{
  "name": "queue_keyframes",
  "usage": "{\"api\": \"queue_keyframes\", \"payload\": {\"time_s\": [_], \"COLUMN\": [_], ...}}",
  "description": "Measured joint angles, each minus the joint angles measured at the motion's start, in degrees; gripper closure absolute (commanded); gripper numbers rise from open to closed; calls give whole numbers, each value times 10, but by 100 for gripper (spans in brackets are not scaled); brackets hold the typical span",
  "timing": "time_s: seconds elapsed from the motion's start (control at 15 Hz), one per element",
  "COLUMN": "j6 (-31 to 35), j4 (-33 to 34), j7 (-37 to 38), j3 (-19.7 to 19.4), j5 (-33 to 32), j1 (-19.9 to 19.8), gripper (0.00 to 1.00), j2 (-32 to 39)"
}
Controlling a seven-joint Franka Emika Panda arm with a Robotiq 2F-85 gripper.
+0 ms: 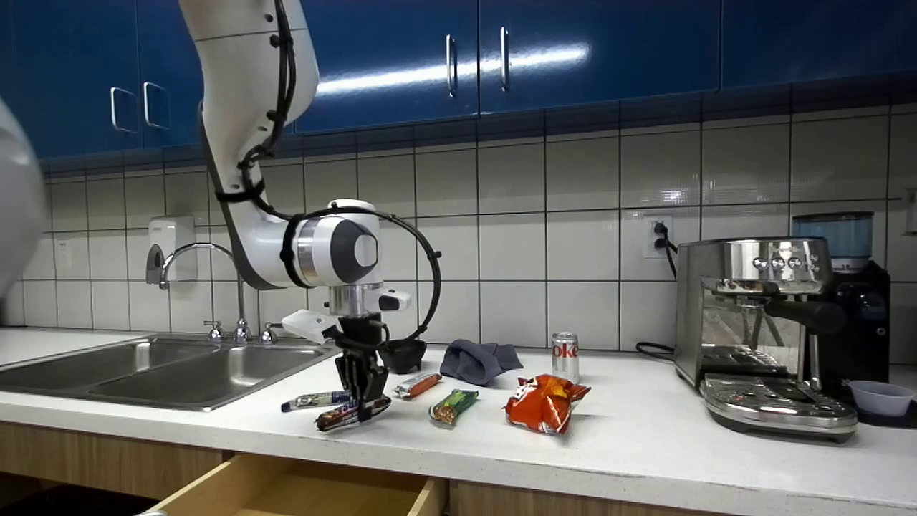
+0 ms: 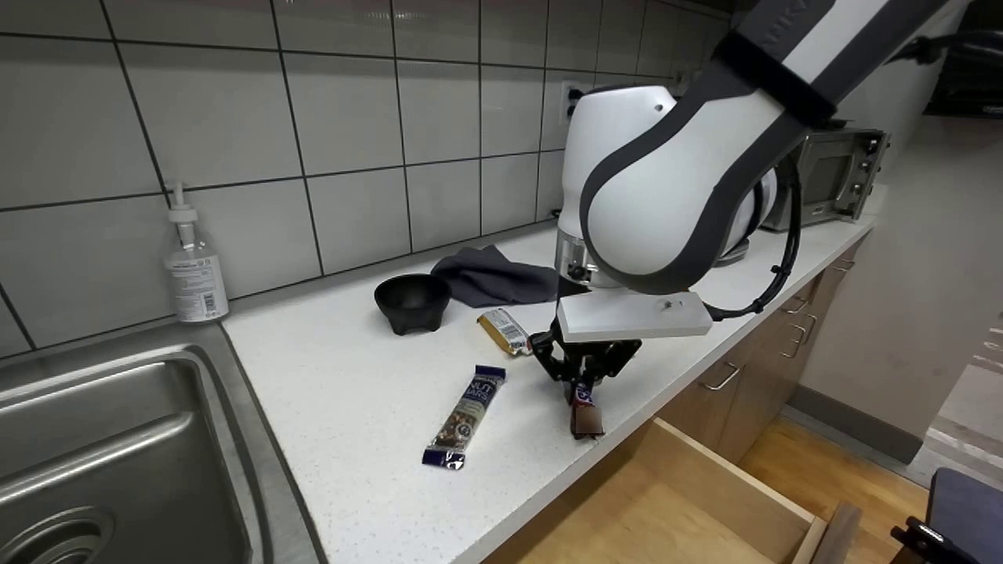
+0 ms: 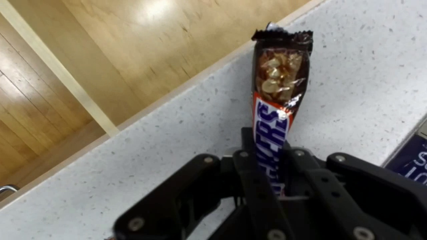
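My gripper (image 1: 365, 410) is shut on a brown Snickers bar (image 1: 337, 418) at the counter's front edge. In the wrist view the bar (image 3: 280, 76) runs between the two fingers and sticks out beyond them, its end near the open drawer. It also shows below the fingers in an exterior view (image 2: 587, 421). I cannot tell whether it touches the counter. A blue-ended nut bar (image 2: 466, 419) lies beside it on the sink side. A green packet (image 1: 453, 408), a red-orange bar (image 1: 417, 385) and an orange chip bag (image 1: 546, 405) lie on the other side.
An open wooden drawer (image 2: 674, 501) is below the front edge. A black bowl (image 2: 413, 303), a grey cloth (image 1: 478, 362) and a Coke can (image 1: 565, 357) stand behind. A sink (image 1: 154, 369) is at one side and an espresso machine (image 1: 759, 287) at the other.
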Motion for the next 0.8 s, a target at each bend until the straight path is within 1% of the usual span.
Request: {"api": "queue_keyframes", "payload": {"time_s": [0.33,0.8], "j6": [21,31], "j4": [-56,-128], "j7": [0,0], "j3": [0,9], "j5": [0,0], "j1": [1,0], "gripper": [96,96], "j2": [-55,-126]}}
